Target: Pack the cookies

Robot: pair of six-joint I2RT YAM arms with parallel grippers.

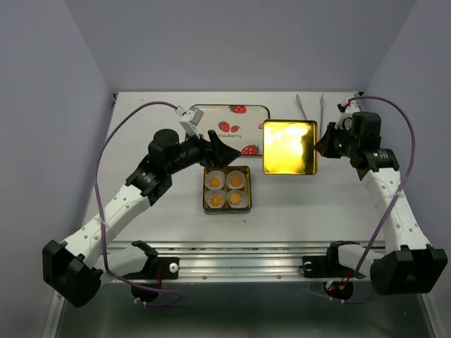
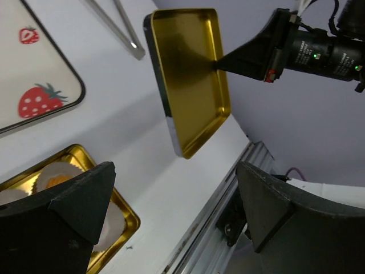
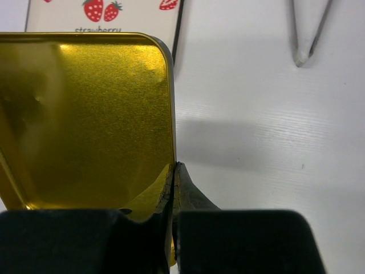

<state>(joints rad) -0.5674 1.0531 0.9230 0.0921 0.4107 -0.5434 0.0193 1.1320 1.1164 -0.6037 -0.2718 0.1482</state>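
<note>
Four cookies: the small round orange-yellow cookies point(image 1: 235, 182) sit one apiece in white pleated paper cups point(image 1: 208, 180), two by two, just nearer than the left claw.
Tin: the cups fill a small square gold metal tin point(image 1: 227, 210) resting on the white table point(image 1: 141, 211), below and on the near side of the left claw's fingers.
Left claw point(image 1: 224, 148): spread wide, nothing between its black fingers, hovering over the tin's far edge.
Right claw point(image 3: 174, 178): pressed onto the right rim of a shiny gold rectangular metal lid point(image 1: 289, 146), which extends leftward from it with its hollow side up.
Strawberry piece: a white rounded-rectangle metal sheet with a dark rim and red printed strawberries point(image 1: 229, 120) lies just beyond the left claw.
Tongs: slim grey metal tongs point(image 1: 310, 107) lie beyond the held lid, beyond and slightly left of the right claw.
</note>
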